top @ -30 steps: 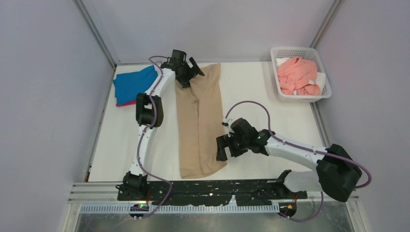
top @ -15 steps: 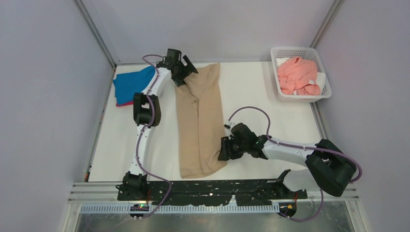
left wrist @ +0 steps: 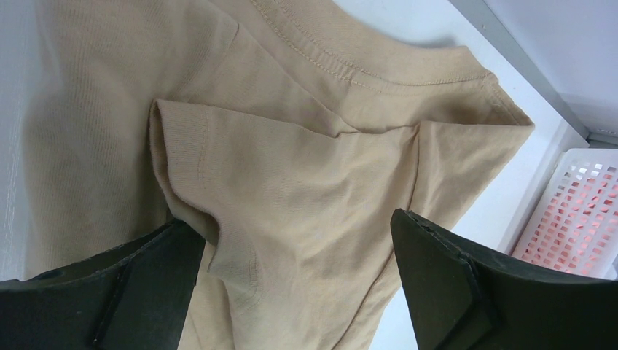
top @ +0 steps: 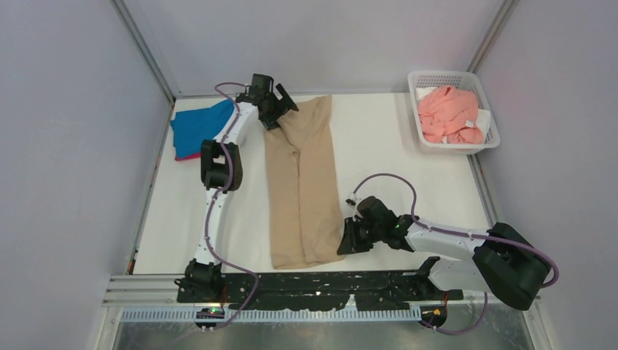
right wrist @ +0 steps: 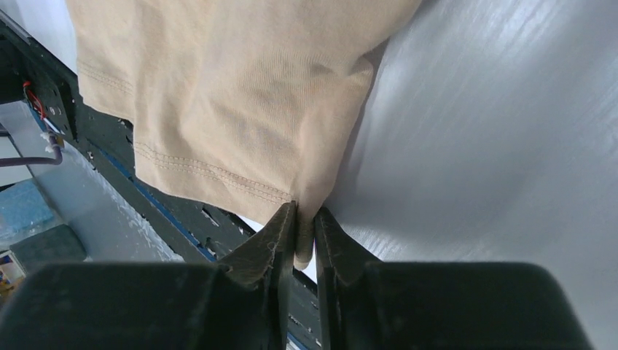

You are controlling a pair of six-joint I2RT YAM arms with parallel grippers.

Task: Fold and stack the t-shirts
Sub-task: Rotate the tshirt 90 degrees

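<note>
Right wrist view: the right gripper (right wrist: 304, 213) is clenched on the tan shirt (right wrist: 240, 87). A corner of the hem is nipped between its fingertips. The stitched hem runs off to one side of the fingers, and bare table (right wrist: 495, 131) lies on the other.

From the top, the tan shirt lies flat as a long folded strip stretching between the two grippers. The right one is at its near corner, and the left gripper (top: 280, 108) is over its far end.

The left gripper is released, its jaws wide apart. In its wrist view they straddle a folded sleeve just below the collar. Whether they touch the cloth cannot be told.

To the left gripper's left lies the blue shirt (top: 197, 127), with an edge of the red shirt (top: 191, 155) showing under it. The pink shirt (top: 450, 113) sits in the basket (top: 490, 143), well apart from both grippers.
</note>
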